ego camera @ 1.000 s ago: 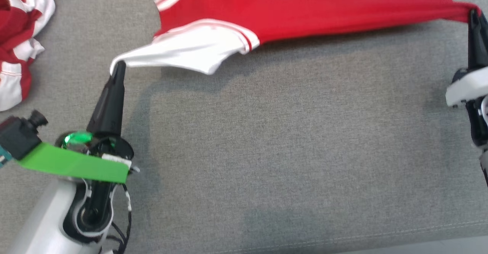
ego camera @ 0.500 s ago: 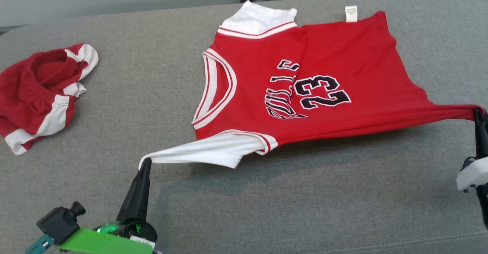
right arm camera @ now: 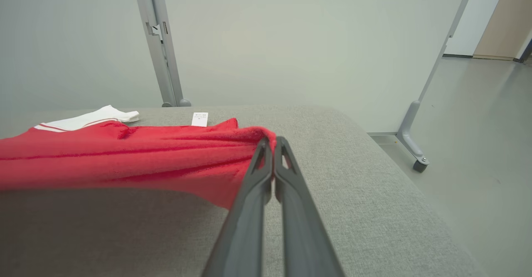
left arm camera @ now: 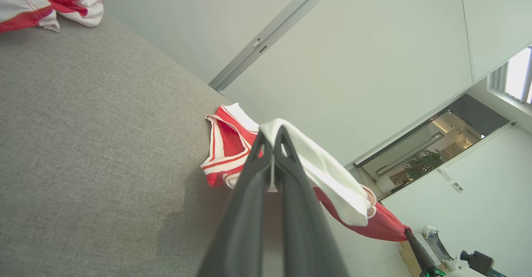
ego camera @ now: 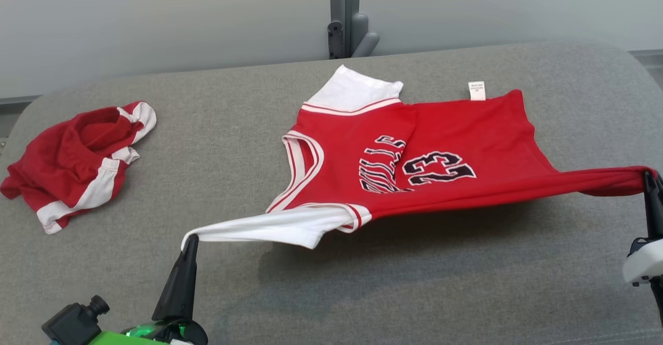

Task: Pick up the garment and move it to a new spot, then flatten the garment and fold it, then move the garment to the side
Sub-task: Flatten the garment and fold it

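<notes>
Risk: on the cushion (ego camera: 362,283) the jersey (ego camera: 466,143) lies far half down, near edge stretched taut in the air; a thin pinch may slip under that pull and drop the edge in creases. Left gripper (ego camera: 190,239) clamped on the white sleeve tip, right gripper (ego camera: 647,175) on the red hem corner. Count: cushion 1; jersey 1; shorts (ego camera: 77,163) 1, crumpled; grippers 2; label (ego camera: 476,90) 1.

Soft, even indoor light; sharp pictures. A faint shadow lies on the cushion (ego camera: 362,293) under the jersey (ego camera: 466,127). Wrist views curve at their edges; a window (left arm camera: 517,75) glares white.
</notes>
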You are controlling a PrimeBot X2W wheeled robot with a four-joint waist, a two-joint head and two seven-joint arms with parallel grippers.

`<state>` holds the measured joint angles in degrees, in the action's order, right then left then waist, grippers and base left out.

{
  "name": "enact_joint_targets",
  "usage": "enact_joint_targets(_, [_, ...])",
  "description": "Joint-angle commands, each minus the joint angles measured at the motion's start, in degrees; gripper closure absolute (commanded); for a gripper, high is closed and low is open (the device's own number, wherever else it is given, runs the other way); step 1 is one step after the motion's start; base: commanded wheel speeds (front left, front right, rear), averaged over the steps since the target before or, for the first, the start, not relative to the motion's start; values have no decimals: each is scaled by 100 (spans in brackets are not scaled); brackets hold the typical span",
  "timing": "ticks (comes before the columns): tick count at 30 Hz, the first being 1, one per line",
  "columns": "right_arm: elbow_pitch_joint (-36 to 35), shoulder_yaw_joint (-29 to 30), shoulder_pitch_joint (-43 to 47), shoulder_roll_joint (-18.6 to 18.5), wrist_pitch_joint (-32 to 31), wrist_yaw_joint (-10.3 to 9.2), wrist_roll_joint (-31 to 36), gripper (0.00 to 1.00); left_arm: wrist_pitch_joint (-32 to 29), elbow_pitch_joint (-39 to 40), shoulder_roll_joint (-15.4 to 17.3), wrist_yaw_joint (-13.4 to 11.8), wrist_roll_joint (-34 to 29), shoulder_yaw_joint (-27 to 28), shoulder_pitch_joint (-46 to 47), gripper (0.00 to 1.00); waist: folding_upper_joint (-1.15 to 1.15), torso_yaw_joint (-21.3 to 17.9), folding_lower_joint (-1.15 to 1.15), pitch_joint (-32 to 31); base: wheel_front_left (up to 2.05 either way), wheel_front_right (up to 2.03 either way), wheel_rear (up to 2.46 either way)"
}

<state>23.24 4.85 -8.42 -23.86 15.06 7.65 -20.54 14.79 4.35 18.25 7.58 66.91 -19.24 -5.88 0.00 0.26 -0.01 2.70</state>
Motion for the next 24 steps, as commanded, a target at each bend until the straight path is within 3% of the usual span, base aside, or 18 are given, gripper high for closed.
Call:
enact_joint_targets(1, [-42,38,65,-102,11,-30,-46,100,65,42,47,-19,-38,94,-77,100,0,-30,1,-150,0,0,0])
enact_joint_targets(9, [-926,-239,-476,-544,-175,-27,-255,100,-257,549,424,-17,109,88,794,100,0,-61,1,-331,0,0,0])
enact_joint_targets(12, [-1175,-502,-1332,-762,-843,-27,-635,100,-887,515,849,-299,-94,217,1962,100,0,-125,1,-435,0,0,0])
enact_joint_targets(17, [-1025,-990,-2678,-779,-1817,-22,-1208,100,-1732,266,867,-836,-23,202,3587,100,0,-213,1,-577,0,0,0])
enact_joint_targets(24, [-928,-1545,-3909,-1102,-2256,-21,-1278,100,-2426,-266,616,-1061,208,120,5286,100,0,-178,1,-593,0,0,0])
